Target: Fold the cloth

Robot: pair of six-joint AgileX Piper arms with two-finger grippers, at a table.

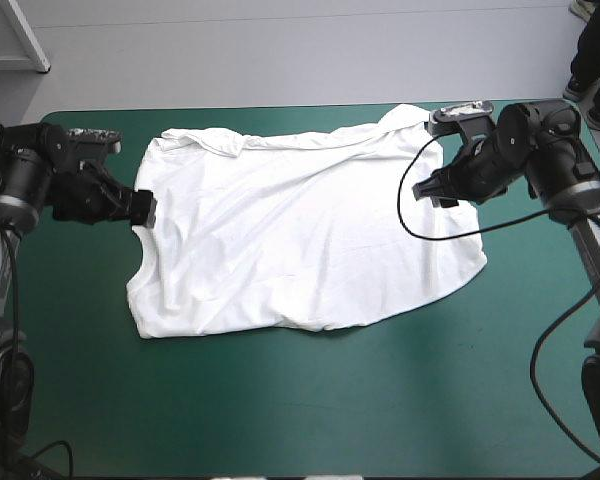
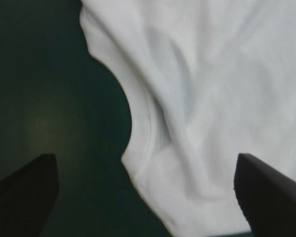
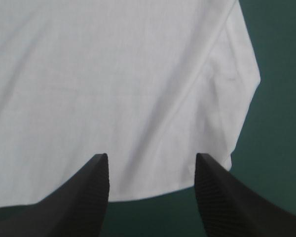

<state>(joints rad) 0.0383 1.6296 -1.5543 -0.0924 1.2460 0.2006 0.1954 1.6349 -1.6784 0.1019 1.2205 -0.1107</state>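
The T-shirt (image 1: pixel 300 235) lies spread flat, not yet folded. The left gripper (image 1: pixel 145 209) and right gripper (image 1: pixel 432 192) stand spread at opposite edges. Next, I judge, each must pinch an edge before folding

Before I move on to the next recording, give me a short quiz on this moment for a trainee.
1. True or false: the T-shirt lies spread out on the table.
2. Pick one. The left gripper is: A) open, at the T-shirt's edge; B) shut on the T-shirt; C) shut, over bare table.
3. Short answer: the right gripper is at the opposite edge of the T-shirt. Does either gripper hold it?

Key: 1 true. 2 A. 3 No: both are open.
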